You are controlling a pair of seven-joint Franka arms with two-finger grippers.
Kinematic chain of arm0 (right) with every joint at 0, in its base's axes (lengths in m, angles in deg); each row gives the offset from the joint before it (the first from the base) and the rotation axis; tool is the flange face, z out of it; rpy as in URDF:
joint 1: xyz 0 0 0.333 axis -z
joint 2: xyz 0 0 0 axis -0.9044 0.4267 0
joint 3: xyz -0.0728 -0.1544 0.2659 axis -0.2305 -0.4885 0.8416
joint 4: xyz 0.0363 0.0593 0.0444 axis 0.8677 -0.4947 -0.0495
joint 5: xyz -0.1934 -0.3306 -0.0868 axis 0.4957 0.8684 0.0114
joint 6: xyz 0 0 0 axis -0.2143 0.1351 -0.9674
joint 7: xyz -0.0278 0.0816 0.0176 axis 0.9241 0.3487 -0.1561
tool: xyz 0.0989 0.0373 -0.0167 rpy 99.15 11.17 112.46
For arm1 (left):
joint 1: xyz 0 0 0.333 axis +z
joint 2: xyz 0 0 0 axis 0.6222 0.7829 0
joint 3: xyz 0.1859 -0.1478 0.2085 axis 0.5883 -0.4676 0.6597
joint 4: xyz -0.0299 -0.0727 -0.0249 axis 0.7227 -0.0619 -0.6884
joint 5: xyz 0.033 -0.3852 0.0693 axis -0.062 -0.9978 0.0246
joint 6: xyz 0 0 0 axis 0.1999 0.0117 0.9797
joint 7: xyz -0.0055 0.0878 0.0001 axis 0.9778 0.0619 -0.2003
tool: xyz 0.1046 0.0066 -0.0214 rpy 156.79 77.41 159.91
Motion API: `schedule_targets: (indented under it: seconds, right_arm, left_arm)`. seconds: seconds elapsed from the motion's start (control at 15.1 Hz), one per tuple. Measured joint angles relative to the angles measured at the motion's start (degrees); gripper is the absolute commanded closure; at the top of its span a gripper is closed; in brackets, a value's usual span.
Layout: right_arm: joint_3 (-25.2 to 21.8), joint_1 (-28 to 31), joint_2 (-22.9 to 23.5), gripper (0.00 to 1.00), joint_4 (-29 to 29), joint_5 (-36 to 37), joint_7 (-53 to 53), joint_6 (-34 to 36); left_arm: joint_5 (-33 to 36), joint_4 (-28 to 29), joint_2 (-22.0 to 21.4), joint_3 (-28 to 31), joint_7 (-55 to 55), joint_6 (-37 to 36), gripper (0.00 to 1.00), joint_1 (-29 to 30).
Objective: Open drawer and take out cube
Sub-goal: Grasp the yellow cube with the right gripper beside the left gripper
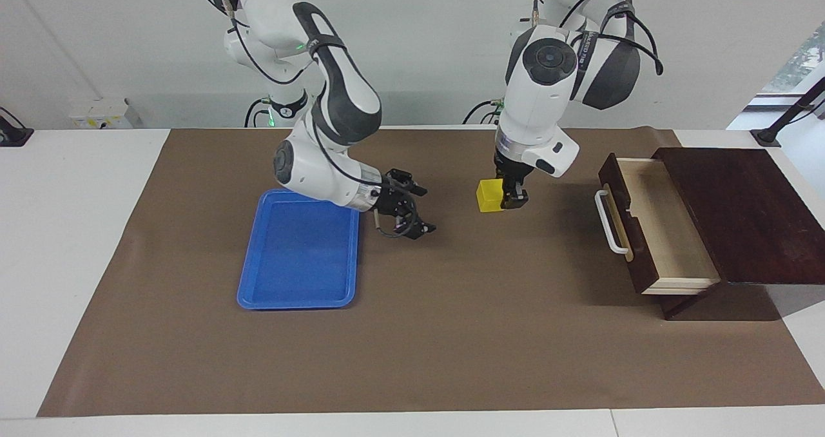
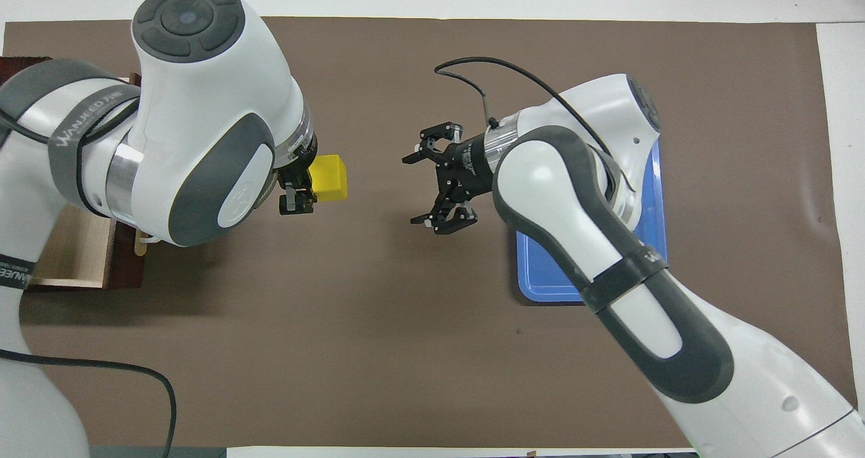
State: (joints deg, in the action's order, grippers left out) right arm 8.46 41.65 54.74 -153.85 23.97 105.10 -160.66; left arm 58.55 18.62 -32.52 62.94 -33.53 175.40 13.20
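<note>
The yellow cube (image 1: 488, 196) (image 2: 329, 177) hangs over the brown mat, between the drawer and the tray, with my left gripper (image 1: 500, 198) (image 2: 305, 186) shut on it from above. The drawer (image 1: 651, 221) (image 2: 71, 259) stands pulled out of its dark wooden box (image 1: 741, 211) at the left arm's end of the table. Its white handle (image 1: 609, 221) faces the middle and its pale inside shows nothing in it. My right gripper (image 1: 425, 210) (image 2: 413, 190) is open, slants down over the mat beside the tray, and points at the cube, a short gap away.
A blue tray (image 1: 300, 250) (image 2: 540, 279) lies on the brown mat (image 1: 451, 334) toward the right arm's end, partly covered by the right arm in the overhead view. A black cable (image 2: 81, 370) crosses the mat's corner by the left arm's base.
</note>
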Motion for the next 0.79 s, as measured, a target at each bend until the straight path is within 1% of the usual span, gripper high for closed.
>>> schedule_targets:
  seconds: [0.13,0.46,0.66,0.79]
  right_arm:
    - [0.0,-1.9,0.3,0.0,1.9,0.0,2.5,-0.7]
    - [0.0,-3.5,1.9,0.0,6.5,0.0,6.6,-1.2]
    - [0.0,-5.6,2.9,0.0,7.2,0.0,7.8,-5.5]
    - [-0.1,-6.4,3.5,0.0,7.3,0.0,7.9,-6.6]
  left_arm:
    - [0.0,0.0,0.0,0.0,0.0,0.1,1.0,0.0]
    - [0.0,0.0,0.0,0.0,0.0,1.0,1.0,0.0]
    - [0.0,0.0,0.1,0.0,0.0,1.2,1.0,0.0]
    - [0.0,0.0,0.2,0.0,0.0,1.4,1.0,0.0]
